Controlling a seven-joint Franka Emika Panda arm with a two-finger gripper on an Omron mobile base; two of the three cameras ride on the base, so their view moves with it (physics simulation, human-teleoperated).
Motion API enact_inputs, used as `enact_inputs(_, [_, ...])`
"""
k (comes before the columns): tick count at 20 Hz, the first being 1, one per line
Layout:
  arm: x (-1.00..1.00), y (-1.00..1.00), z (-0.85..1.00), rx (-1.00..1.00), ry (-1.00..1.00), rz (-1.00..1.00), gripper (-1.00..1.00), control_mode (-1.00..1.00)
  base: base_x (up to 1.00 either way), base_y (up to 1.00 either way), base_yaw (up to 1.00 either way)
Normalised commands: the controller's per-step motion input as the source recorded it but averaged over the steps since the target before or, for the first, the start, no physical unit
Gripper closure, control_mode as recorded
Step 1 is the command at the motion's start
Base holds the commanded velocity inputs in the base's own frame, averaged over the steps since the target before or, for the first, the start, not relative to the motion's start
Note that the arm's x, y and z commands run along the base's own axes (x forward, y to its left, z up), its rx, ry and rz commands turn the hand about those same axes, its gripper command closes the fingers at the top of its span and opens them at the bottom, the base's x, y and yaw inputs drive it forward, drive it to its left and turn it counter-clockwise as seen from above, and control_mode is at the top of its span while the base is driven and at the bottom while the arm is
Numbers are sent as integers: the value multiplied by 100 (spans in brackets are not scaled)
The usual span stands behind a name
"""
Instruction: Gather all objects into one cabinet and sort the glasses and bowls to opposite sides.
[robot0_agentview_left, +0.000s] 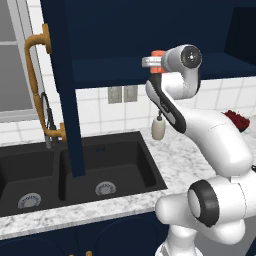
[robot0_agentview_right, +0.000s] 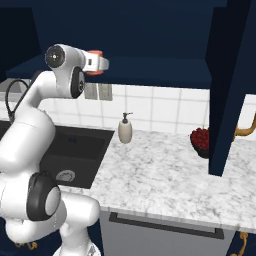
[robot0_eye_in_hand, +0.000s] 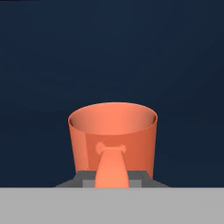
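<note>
- Up at the open wall cabinet (robot0_agentview_left: 150, 30), the fingers (robot0_agentview_left: 151, 62) are pinched on an orange-red cup (robot0_eye_in_hand: 112, 135), one of the two glasses of the task.
- Seen from the hand view, the cup stands upright with its mouth open upward, its near wall caught at the bottom of the picture; part of it hides the finger tips there.
- Behind the cup lies nothing but the dark navy inside of the cabinet.
- From the left base view the cup shows as a small orange patch at the tip of the hand, level with the front edge of the cabinet's long shelf (robot0_agentview_left: 115, 70).
- From the right base view the same orange patch (robot0_agentview_right: 95, 53) sits at the end of the white wrist, just above the shelf edge (robot0_agentview_right: 150, 75).
- Below, on the marble tabletop (robot0_agentview_right: 160, 175), a soap dispenser (robot0_agentview_right: 125, 129) stands against the tiled wall.
- A dark double sink (robot0_agentview_left: 75, 170) lies to its left, with a dark tap (robot0_agentview_left: 42, 100) behind it.
- Farther right on the tabletop, a bowl of red fruit (robot0_agentview_right: 200, 140) is partly hidden by the open cabinet door (robot0_agentview_right: 227, 85).
</note>
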Motion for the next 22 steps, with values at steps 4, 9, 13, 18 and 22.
enact_inputs(4, [-45, -7, 1, 0, 0, 0, 100, -100, 0, 0, 0])
enact_inputs(9, [-61, -21, 16, 0, 0, 0, 100, -100, 0, 0, 0])
enact_inputs(13, [-75, -5, 25, 0, 0, -2, 100, -100, 0, 0, 0])
enact_inputs(18, [-97, -2, 16, 0, 0, -1, 100, -100, 0, 0, 0])
enact_inputs(22, [-100, -13, 2, 0, 0, 0, 100, -100, 0, 0, 0])
